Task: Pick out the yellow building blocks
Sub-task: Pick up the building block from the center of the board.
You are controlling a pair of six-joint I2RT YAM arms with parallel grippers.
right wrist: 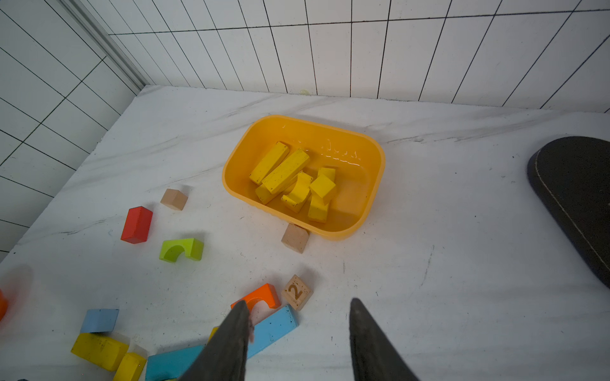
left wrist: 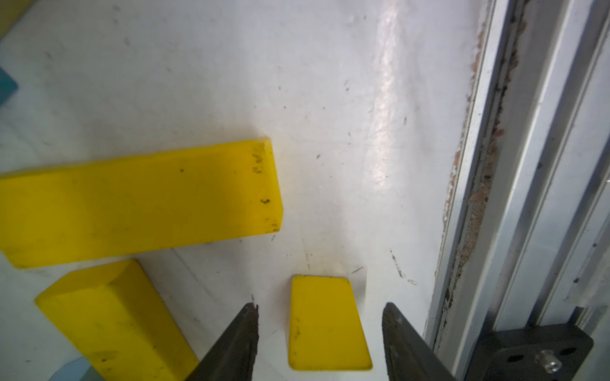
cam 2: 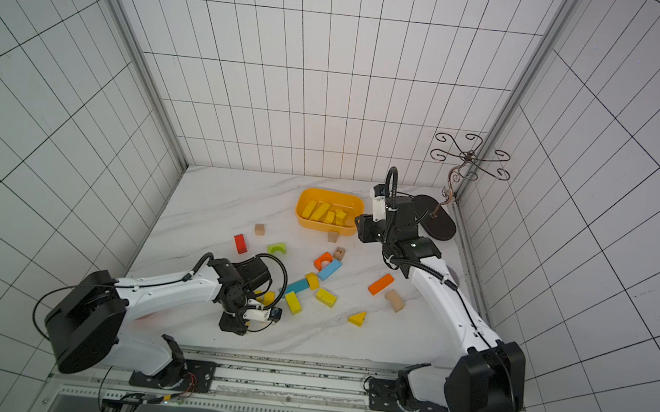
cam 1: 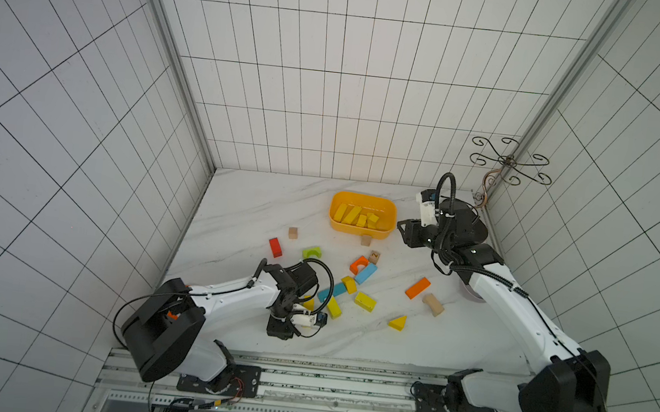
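Note:
My left gripper [left wrist: 321, 305] hangs low over the table near its front edge, open, straddling a small yellow block [left wrist: 326, 323] with a gap on each side. Beside it lie a long yellow bar [left wrist: 138, 201] and an angular yellow piece [left wrist: 115, 323]. From above, the gripper [cam 1: 282, 329] hides that small block. More yellow building blocks lie loose mid-table: a rounded one [cam 1: 349, 284], a brick [cam 1: 365, 301], a wedge [cam 1: 397, 322]. Several others lie in the yellow-orange tub [cam 1: 365, 196]. My right gripper [right wrist: 298, 301] is open and empty, raised beside the tub's [right wrist: 379, 158] right end.
Scattered non-yellow blocks: red brick [cam 1: 275, 247], green arch [cam 1: 311, 252], orange arch [cam 1: 359, 264], blue bar [cam 1: 366, 273], orange bar [cam 1: 418, 288], a bare-wood piece [cam 1: 433, 304]. A dark oval stand base [cam 2: 435, 222] sits back right. An aluminium rail [left wrist: 528, 165] runs close to the left gripper.

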